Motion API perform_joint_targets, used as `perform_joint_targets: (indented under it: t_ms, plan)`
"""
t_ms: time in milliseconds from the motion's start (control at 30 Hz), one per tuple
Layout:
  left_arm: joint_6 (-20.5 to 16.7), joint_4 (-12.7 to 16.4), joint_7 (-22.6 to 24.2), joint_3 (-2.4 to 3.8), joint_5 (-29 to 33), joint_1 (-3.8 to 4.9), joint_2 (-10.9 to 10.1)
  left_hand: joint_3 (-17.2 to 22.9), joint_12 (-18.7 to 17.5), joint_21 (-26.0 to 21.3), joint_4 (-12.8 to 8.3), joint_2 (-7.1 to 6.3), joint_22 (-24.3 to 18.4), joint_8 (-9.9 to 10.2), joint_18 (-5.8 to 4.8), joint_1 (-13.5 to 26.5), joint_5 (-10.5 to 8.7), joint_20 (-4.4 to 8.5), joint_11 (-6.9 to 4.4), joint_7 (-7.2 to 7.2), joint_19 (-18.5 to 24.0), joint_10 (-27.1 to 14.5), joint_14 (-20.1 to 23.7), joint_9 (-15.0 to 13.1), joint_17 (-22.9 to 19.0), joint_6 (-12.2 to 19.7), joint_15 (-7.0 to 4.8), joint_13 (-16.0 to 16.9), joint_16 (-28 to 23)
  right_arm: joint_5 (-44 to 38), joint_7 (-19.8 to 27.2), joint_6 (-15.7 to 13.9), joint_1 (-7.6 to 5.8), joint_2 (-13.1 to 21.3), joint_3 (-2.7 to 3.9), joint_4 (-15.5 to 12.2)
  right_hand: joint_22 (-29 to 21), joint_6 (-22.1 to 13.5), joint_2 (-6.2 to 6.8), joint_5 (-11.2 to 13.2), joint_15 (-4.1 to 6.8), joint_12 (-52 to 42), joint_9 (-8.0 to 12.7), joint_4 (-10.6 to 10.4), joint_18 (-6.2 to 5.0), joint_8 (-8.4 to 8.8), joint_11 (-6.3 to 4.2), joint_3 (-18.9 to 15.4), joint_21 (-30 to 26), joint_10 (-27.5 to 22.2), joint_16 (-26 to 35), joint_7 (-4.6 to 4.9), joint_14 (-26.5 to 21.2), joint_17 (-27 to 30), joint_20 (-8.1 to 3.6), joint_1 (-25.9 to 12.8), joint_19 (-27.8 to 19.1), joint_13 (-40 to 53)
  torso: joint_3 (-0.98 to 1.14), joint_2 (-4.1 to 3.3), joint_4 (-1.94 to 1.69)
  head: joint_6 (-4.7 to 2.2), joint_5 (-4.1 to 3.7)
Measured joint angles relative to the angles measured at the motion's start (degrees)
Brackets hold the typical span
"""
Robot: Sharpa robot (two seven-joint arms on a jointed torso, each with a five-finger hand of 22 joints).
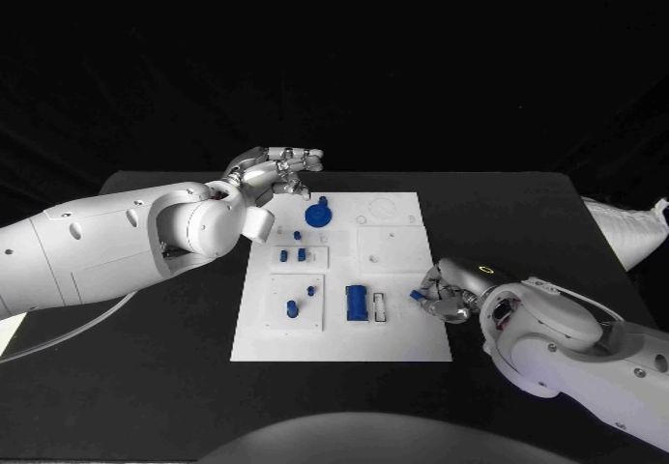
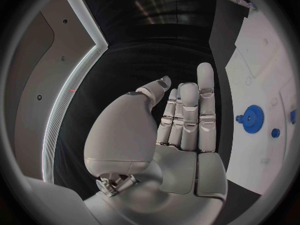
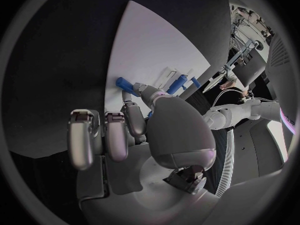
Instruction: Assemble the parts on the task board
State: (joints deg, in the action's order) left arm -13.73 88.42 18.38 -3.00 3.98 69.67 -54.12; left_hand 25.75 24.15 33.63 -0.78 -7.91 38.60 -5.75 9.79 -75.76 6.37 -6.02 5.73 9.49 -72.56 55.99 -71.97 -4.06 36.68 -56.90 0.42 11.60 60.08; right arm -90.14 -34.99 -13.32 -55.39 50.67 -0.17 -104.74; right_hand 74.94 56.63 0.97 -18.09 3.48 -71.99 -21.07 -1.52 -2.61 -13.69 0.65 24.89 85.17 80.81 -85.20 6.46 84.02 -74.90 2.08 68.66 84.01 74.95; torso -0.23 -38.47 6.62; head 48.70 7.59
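The white task board [image 1: 394, 338] lies mid-table, carrying small blue parts: a blue gear [image 1: 319, 214] near its far edge, short pegs [image 1: 292, 256] in the middle, and a blue block [image 1: 357, 303] nearer the robot. At the board's right edge the right hand [image 1: 447, 293] pinches a small blue peg [image 3: 128, 86] above the surface. The left hand [image 1: 283, 170] hovers beside the far left corner, fingers slightly curled, holding nothing.

White board [image 1: 394, 340] lies mid-table with bare black table [image 1: 154, 382] open around it. The left hand [image 1: 279, 171] hovers over the board's far left corner, beside a blue gear [image 1: 319, 214]. The right hand [image 1: 444, 292] crowds the board's right edge near a blue block [image 1: 357, 303]; pegs [image 1: 292, 256] stand between
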Motion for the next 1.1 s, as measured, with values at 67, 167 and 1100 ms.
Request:
perform_joint_targets:
  t_ms: [67,167,1100]
  plan:
    - [0.0,0.0,0.0,0.00,0.0,0.00,0.0,0.0,0.0,0.0,0.0,0.00,0.0,0.0,0.00,0.0,0.00,0.00,0.00,0.00,0.0,0.0,0.0,0.0,0.0,0.0,0.00,0.0,0.0,0.8,0.3,-1.3,0.03,0.1,-0.01,-0.4,0.0,0.4,0.37,0.0,0.00,0.0,0.0,-0.2,0.00,0.00,-0.18,0.2,0.0,0.2,0.0,-0.04,0.0,0.0,0.00,-1.0,0.0,0.0,0.00,0.00,0.00,0.01,0.04]
    - [0.0,0.0,0.0,0.00,0.0,0.00,0.0,0.0,0.0,0.0,0.0,0.00,0.0,0.0,0.00,0.0,0.00,0.00,0.00,0.00,0.0,0.0,0.0,0.0,0.0,0.0,0.00,0.0,0.0,1.9,0.7,-3.0,0.00,0.0,0.06,-0.9,0.0,0.9,0.78,-0.5,0.00,0.0,-0.1,-0.6,0.00,0.11,-0.18,-0.1,0.0,0.2,0.0,-0.44,0.0,0.0,0.00,-2.0,0.0,0.0,0.00,0.01,0.01,0.03,0.10]
    - [0.0,0.4,-0.1,0.00,0.0,0.01,0.0,0.0,0.0,0.0,0.0,0.00,0.0,0.0,0.00,0.0,0.00,0.00,0.00,0.00,0.0,0.0,0.0,0.0,0.0,0.0,0.00,0.0,0.0,17.0,-0.2,-5.4,-0.29,-4.8,0.08,1.6,0.0,5.4,2.10,-1.7,0.70,-0.7,-1.0,-3.3,0.00,-0.59,-1.10,-3.9,0.5,1.1,0.0,-2.74,-0.1,0.0,-0.01,-4.8,0.0,0.0,0.02,-0.01,0.04,0.46,0.25]
